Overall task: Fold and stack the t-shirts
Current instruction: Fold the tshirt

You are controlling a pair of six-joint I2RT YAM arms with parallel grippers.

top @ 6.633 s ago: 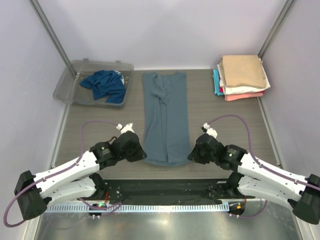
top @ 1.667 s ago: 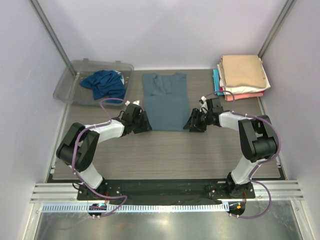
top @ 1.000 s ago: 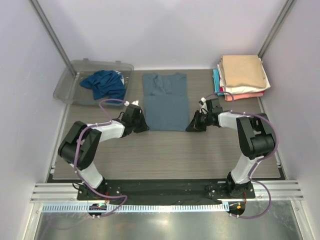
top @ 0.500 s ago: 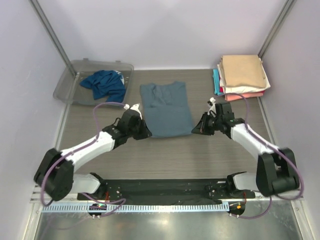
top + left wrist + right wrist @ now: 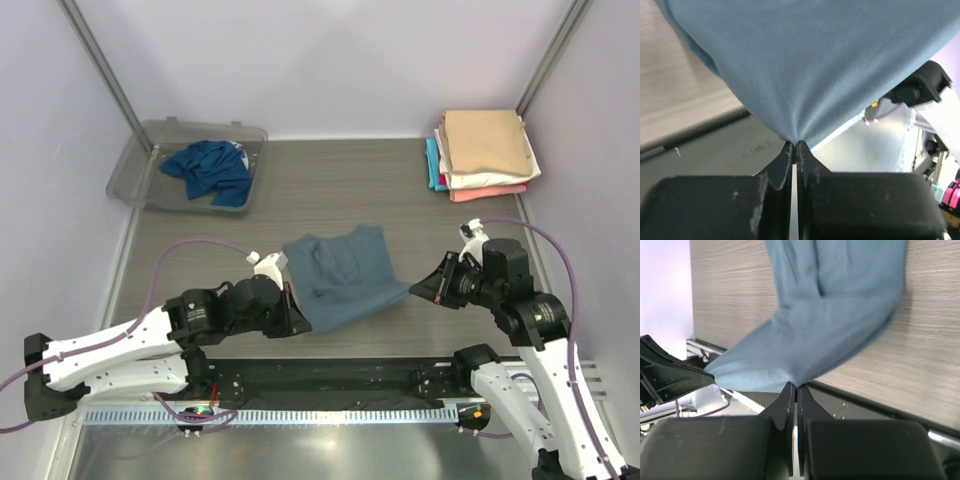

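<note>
L claw (image 5: 291,305) is clamped shut on the near-left corner of the slate-blue tee (image 5: 340,272). R claw (image 5: 415,291) is pinched shut on the near-right corner. Both wrist cams show the fingertips closed with cloth puckering out of the nip.

Tee sits to the right of the tub (image 5: 135,160) and nearer the arm bases than it. Its near edge is lifted btw the claws and its far part trails on the table (image 5: 400,190). It looks doubled over, but I can't count layers.

Handling, my read:
- Light, limp knit with zero stiffness, so it sags and wrinkles wherever you don't hold it.
- Matte and grippy, not slick, not fragile. It drags on the wood-grain top instead of sliding.
- Grab at corners or hem and pinch all layers. A mid-panel pinch will prob just bunch it.
- Keep both corners level and apart or the edge droops.

Other stuff:
- The teal-blue tee (image 5: 210,168) is crumpled inside the tub, which is clear plastic and rectangular w/ rounded corners.
- The folded stack (image 5: 485,145) is well right of the tub along the same far edge. It's squared flat slabs, tan on top, w/ white, coral and teal edges showing.
</note>
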